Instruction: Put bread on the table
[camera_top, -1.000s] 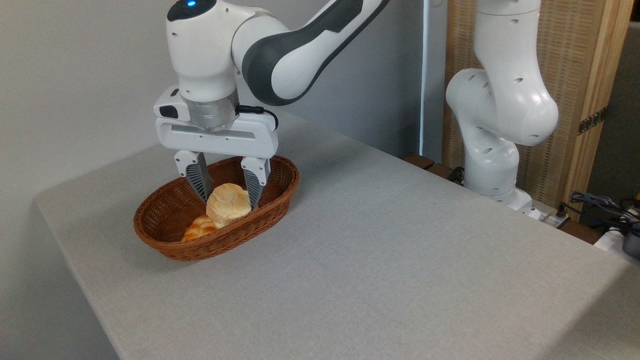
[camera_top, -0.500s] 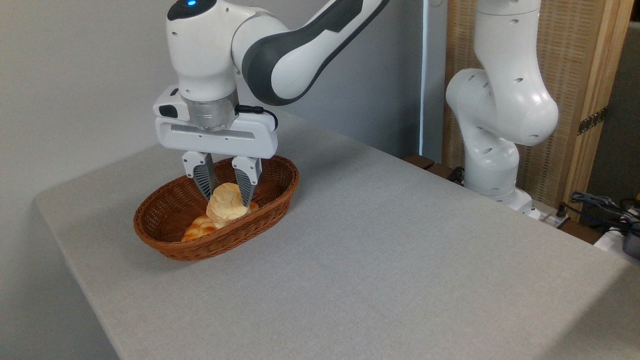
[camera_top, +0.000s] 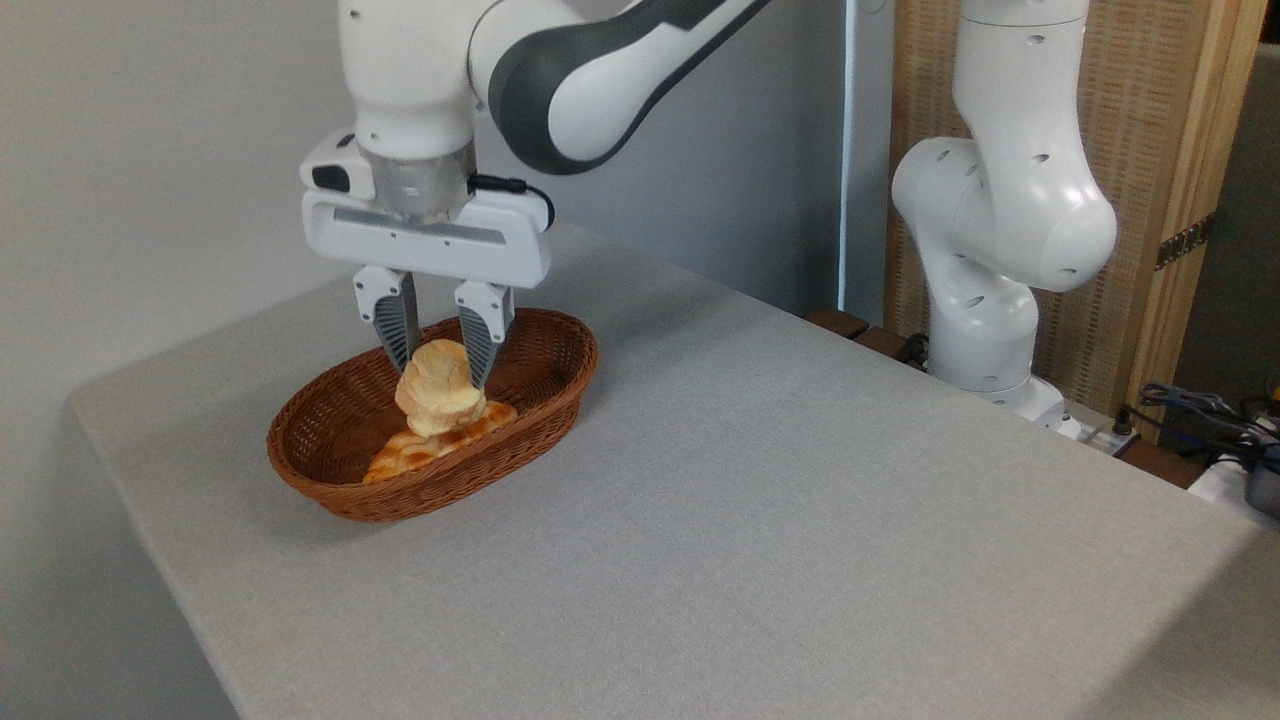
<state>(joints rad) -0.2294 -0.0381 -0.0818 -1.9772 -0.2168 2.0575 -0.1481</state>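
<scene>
- Bread (camera_top: 438, 388) sits pinched between my two fingers, a pale cream-golden roll, lumpy and layered, squeezed narrow where I grip it.
- My hand (camera_top: 434, 368) points straight down over the basket (camera_top: 545, 400), clamped on the roll, one finger on each side of it.
- Seen against the basket, the roll hangs over the middle of it, its top above the rim; whether its underside touches the piece beneath, I cannot tell.
- Under the roll, inside the basket, lies a flatter, darker orange-brown toasted bread (camera_top: 420, 452), reaching toward the basket's near-left wall.
- The basket itself is a brown oval of wicker, standing on my bench (camera_top: 800, 500), toward the bench's left end and not far from its back edge.
- The bench has a light grey, fabric-like top with a rounded corner to the left of the basket; to the right of the basket its surface runs wide and flat.
- Far to the right of the basket, past the back edge of the bench, my white arm base (camera_top: 985, 330) rises in front of a woven wood-framed screen (camera_top: 1150, 180).
- Further right of the basket, at the picture's edge, some dark cables (camera_top: 1200, 410) lie in a tangle.
</scene>
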